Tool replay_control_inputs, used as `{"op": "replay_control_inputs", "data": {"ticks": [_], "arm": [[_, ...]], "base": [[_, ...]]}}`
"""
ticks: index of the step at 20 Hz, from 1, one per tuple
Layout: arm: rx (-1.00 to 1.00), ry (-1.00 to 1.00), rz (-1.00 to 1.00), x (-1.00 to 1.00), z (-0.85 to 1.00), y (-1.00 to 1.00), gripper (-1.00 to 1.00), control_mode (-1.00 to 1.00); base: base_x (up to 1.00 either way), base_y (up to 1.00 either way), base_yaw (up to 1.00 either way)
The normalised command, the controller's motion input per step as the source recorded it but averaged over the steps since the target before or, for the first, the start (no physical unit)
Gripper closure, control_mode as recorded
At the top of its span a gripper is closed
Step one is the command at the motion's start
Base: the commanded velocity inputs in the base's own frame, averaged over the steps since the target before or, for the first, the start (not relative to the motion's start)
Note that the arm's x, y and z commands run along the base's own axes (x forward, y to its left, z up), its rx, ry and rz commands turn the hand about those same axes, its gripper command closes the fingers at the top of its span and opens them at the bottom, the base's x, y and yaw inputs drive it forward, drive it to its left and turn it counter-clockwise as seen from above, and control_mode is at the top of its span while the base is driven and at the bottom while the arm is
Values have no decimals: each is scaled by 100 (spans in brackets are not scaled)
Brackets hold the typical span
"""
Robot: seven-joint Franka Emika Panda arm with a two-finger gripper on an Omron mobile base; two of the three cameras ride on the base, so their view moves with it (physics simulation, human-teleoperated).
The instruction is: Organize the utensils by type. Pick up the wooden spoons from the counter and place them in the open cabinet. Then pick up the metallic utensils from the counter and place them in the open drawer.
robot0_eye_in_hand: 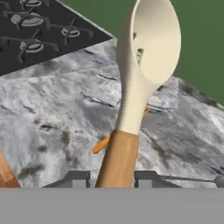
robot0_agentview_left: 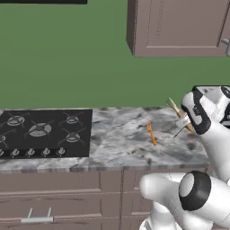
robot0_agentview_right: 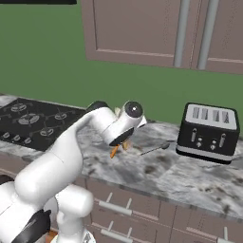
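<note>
The cream-bowled wooden spoon (robot0_eye_in_hand: 146, 65) stands clamped in the claw (robot0_eye_in_hand: 111, 178), its tan handle running down between the two dark fingertips (robot0_eye_in_hand: 76, 178) and its pale bowl lifted clear of the surface (robot0_eye_in_hand: 52, 113) against the green wall. In the left base view the same spoon (robot0_agentview_left: 176, 109) pokes up and to the left from the white wrist, raised above the marbled stone.

Below and behind the held spoon, a slim orange-handled utensil (robot0_eye_in_hand: 103, 143) lies flat on the surface; in the left base view it (robot0_agentview_left: 152, 133) rests near the middle of the stone, angled front to back. A dark grey utensil (robot0_eye_in_hand: 192, 178) lies just to the right of the claw in the hand view, its round head at the far right, and in the right base view it (robot0_agentview_right: 154, 149) lies between the arm and the toaster (robot0_agentview_right: 209, 132). An orange-brown piece of wood (robot0_eye_in_hand: 6, 173) shows at the lower left of the hand view; what it belongs to cannot be told.

The black gas hob (robot0_agentview_left: 42, 132) sits at the left end of the surface. Mauve-brown drawer fronts (robot0_agentview_left: 63, 195) run beneath, and closed wall cabinets (robot0_agentview_right: 142, 31) hang above.
</note>
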Motion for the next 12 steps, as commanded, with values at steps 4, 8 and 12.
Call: {"op": "replay_control_inputs", "data": {"ticks": [4, 8, 12], "arm": [[-19, -6, 27, -100, 28, 56, 100, -100], [-31, 0, 31, -78, 15, 66, 100, -100], [-42, 0, 27, -44, 1, 72, 100, -100]], "base": [[0, 0, 0], [0, 0, 0], [0, 0, 0]]}}
